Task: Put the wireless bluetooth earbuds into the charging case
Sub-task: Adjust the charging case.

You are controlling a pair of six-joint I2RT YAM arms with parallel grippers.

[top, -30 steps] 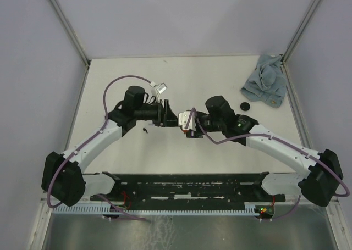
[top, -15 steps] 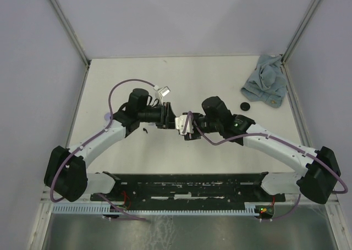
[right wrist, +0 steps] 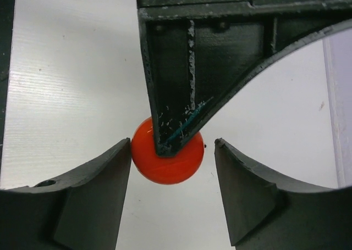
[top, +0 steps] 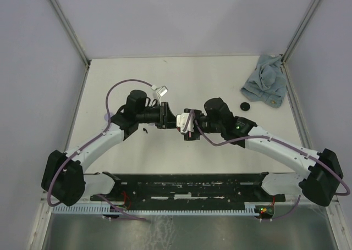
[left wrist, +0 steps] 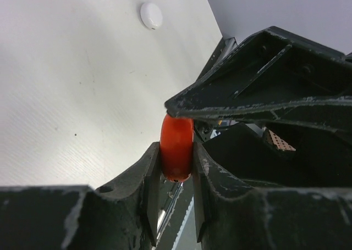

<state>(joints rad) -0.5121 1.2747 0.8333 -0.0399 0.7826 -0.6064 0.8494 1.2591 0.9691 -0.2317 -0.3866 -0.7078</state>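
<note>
Little has shifted in the last second. The left arm leaned in toward mid-table and has settled back, and both wrists stay nose to nose.

From above, the left gripper point(top: 170, 118) and right gripper point(top: 182, 125) meet at the centre of the table point(top: 220, 74), hiding whatever is between them. A small dark piece point(top: 144, 131) lies at 7 o'clock of the left gripper. It may be an earbud, but it is too small to tell. A black disc point(top: 245, 106) sits just beside a blue cloth point(top: 267, 79) toward 2 o'clock.

On the left wrist view, a red disc point(left wrist: 176, 148) stands on edge, clamped across its flat faces by the left gripper. The right gripper's dark finger reaches in from 2 o'clock to the disc's upper rim; I cannot tell whether it touches. A white disc point(left wrist: 151, 15) lies well apart at 11 o'clock.

On the right wrist view the red disc shows its round face, so its thin axis points at this camera. A left finger crosses it from 12 o'clock. The right gripper's fingers stand apart at 9 and 3 o'clock of the rim, holding nothing. The disc sits close to the 9 o'clock finger, with a clear gap at 3 o'clock.

I judge the red disc to be the charging case. The next move is probably a grip on its rim by the right gripper, at right angles to the left's hold. No earbud shows in either wrist view.
</note>
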